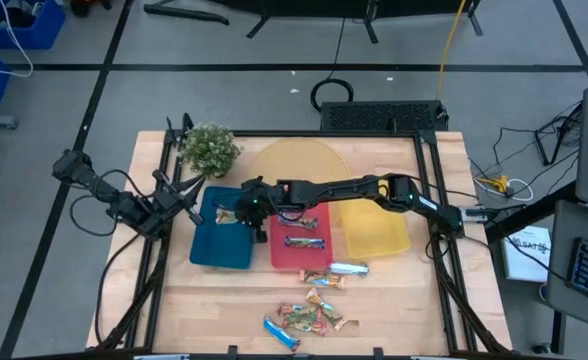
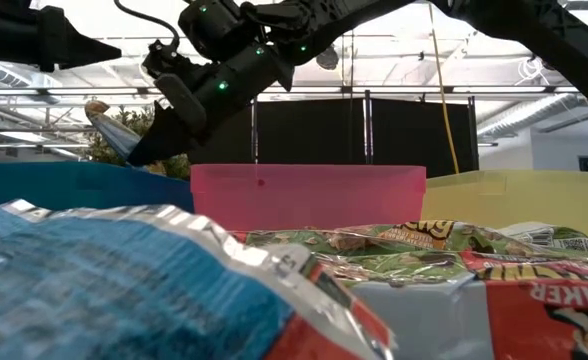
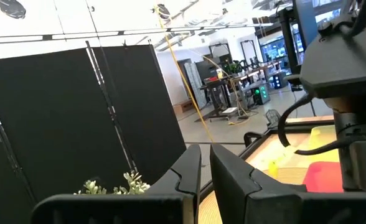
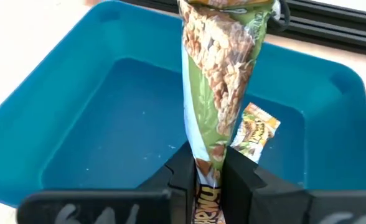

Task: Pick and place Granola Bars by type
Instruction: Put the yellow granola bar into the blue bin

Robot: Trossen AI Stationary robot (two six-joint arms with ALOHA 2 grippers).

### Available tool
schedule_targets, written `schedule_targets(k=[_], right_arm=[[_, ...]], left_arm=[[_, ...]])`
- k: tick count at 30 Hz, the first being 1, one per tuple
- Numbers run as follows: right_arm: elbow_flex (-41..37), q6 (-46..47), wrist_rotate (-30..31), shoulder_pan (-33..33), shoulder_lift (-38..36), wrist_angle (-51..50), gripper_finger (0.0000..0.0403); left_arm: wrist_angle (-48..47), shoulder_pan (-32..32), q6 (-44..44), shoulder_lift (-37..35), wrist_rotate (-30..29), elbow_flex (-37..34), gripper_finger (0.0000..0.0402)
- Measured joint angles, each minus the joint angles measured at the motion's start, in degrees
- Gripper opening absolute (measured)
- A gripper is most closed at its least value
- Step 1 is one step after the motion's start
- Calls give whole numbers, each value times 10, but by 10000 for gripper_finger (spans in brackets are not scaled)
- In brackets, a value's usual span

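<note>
My right gripper (image 4: 206,167) has reached across from the table's right and hangs over the blue tray (image 1: 219,248), shut on a green-wrapped granola bar (image 4: 217,81). Another granola bar (image 4: 256,132), tan-gold, lies flat on the blue tray's floor. Two bars (image 1: 304,232) lie in the red tray (image 1: 286,258), and the yellow tray (image 1: 376,232) stands to its right. Several loose bars (image 1: 309,315) lie on the table near its front edge. My left gripper (image 3: 205,165) waits slightly open at the table's left edge, holding nothing. My right gripper pinches the green bar near one end (image 4: 206,160) between its two fingers. The fingers slant downward from the table's right, and the bar sticks up from them crosswise to their line. The bar's free end (image 2: 107,128) sticks out past the fingers, clear above the blue tray.
A small potted plant (image 1: 211,148) stands at the far left, behind the blue tray. A pale round board (image 1: 294,162) lies behind the red tray. Two more bars (image 1: 336,274) lie just in front of the red tray. Bare wood shows at the near left.
</note>
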Motion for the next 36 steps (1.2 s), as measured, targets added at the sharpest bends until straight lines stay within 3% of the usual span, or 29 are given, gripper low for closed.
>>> schedule_targets(k=[5, 14, 19, 23, 27, 32, 36], right_arm=[[-1, 6, -1, 0, 0, 0, 61], [-1, 25, 0, 0, 0, 5, 140], [-3, 27, -1, 1, -25, -33, 152], [-3, 20, -29, 13, -118, -136, 137], [-36, 20, -10, 52, -226, -196, 91], [-151, 52, 104, 122, -372, -193, 11], [-281, 99, 210, 185, -493, -141, 10]], left_arm=[[0, -2, 0, 0, 0, 0, 44], [0, -2, 4, 0, 0, 0, 44], [-19, -2, -16, 0, 0, 0, 44], [-56, -2, -29, 1, 0, 0, 44], [-83, -2, -41, 1, 1, -1, 44], [-106, -2, -82, 1, 8, -1, 44], [-142, -3, -114, 1, 39, -1, 44]])
